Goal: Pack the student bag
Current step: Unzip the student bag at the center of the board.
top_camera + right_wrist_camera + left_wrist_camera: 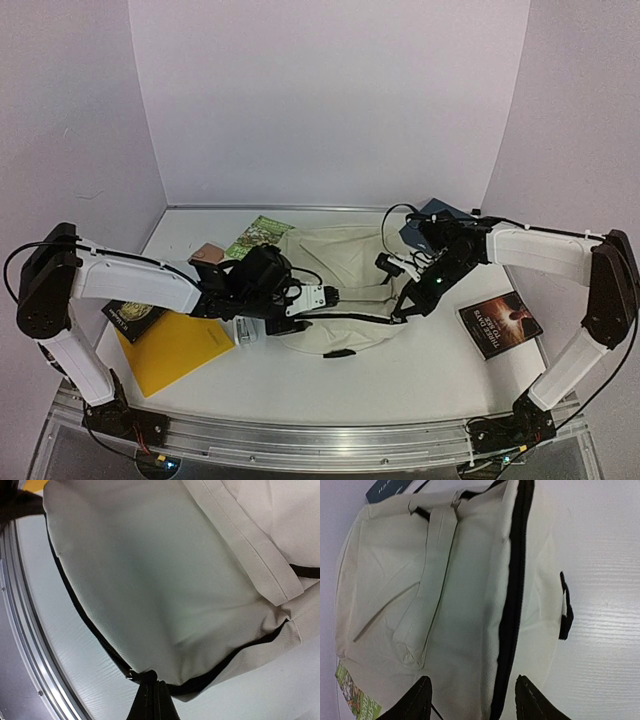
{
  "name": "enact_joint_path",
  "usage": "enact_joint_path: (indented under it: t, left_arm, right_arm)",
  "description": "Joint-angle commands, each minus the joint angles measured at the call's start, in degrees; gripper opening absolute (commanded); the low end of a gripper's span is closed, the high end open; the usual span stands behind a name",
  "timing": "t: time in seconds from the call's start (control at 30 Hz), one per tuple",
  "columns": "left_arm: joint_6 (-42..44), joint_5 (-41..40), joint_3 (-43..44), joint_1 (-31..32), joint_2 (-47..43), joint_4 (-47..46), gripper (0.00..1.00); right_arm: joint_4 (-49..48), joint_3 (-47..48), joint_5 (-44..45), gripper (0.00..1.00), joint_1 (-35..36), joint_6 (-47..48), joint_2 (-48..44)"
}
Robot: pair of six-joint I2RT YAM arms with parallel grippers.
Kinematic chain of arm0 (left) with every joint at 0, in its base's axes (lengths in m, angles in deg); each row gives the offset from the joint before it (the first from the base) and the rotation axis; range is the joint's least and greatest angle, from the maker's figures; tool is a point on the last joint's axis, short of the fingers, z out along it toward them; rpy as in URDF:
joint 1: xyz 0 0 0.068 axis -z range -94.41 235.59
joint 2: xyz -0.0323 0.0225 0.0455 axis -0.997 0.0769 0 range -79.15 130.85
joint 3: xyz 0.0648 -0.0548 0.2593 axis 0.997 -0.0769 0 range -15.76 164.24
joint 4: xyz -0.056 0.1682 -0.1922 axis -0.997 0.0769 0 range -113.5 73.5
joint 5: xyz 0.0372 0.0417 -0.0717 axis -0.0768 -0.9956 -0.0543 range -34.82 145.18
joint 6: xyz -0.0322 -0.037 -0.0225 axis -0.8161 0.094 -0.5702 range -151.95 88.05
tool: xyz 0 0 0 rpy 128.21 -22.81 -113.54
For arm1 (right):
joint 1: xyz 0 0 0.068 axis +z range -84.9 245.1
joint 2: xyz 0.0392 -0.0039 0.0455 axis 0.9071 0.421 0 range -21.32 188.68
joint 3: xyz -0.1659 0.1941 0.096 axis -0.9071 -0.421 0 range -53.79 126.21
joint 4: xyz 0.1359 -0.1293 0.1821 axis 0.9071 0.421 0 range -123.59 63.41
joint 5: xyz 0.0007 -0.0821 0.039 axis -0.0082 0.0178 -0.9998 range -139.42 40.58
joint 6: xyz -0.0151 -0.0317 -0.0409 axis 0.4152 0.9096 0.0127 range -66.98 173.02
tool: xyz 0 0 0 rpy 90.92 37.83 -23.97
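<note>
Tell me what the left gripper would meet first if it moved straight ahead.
Probably the student bag: the open left gripper points at its cream fabric beside the black zipper, with nothing visible between. How near it already is remains unclear.

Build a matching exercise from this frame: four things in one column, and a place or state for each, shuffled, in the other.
Things:
1. student bag
2. yellow folder
3. left gripper
4. right gripper

Places and states:
A. jaws shut, tips at the bag's black zipper edge
B. flat on the table, near-left corner
C. jaws open, over the cream fabric
D. lying in the centre, between both grippers

Pairs: 1-D, 2-B, 3-C, 4-A
</note>
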Motion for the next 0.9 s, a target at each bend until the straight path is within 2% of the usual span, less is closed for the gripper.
enact_joint_path:
  t: [0.0,0.07,0.1,0.23,0.3,0.4,0.47,0.6,0.67,0.87]
  left_arm:
    - [-2.5,2.3,6.9,3.0,0.8,0.7,0.64]
    - [-3.0,4.0,9.1,3.7,2.2,0.6,0.73]
    - [-3.2,4.5,10.7,3.9,3.5,0.9,0.75]
    - [-3.2,5.7,16.2,4.4,9.1,3.0,0.76]
    - [-3.2,6.4,19.0,4.5,11.8,3.9,0.72]
    - [-3.5,8.0,21.7,4.5,14.8,4.6,0.62]
    - [-3.9,9.1,22.5,4.6,15.8,4.7,0.5]
    - [-4.2,8.3,21.9,4.6,15.5,5.5,0.16]
    - [-4.6,7.4,19.6,4.6,13.5,5.3,0.02]
    - [-5.2,3.3,11.0,4.6,5.6,3.0,0.0]
  right_arm:
    - [0.2,3.1,-3.9,0.0,0.0,-2.0,0.7]
    - [0.1,3.1,-4.2,0.0,0.0,-2.2,0.7]
    - [0.1,3.1,-4.4,0.0,0.1,-2.3,0.6]
    - [-0.1,3.1,-5.0,0.0,0.1,-2.8,0.4]
    - [-0.2,2.9,-5.0,0.0,0.1,-2.9,0.2]
    - [-0.3,2.4,-4.6,0.0,0.1,-3.0,-0.1]
    - [-0.3,2.1,-4.2,0.0,0.0,-3.0,-0.5]
    - [-0.2,1.1,-1.9,0.0,0.1,-2.7,-1.5]
    - [0.0,0.2,1.1,0.0,0.0,-2.3,-2.1]
    - [-0.1,-1.9,8.3,0.0,-3.3,1.0,-2.5]
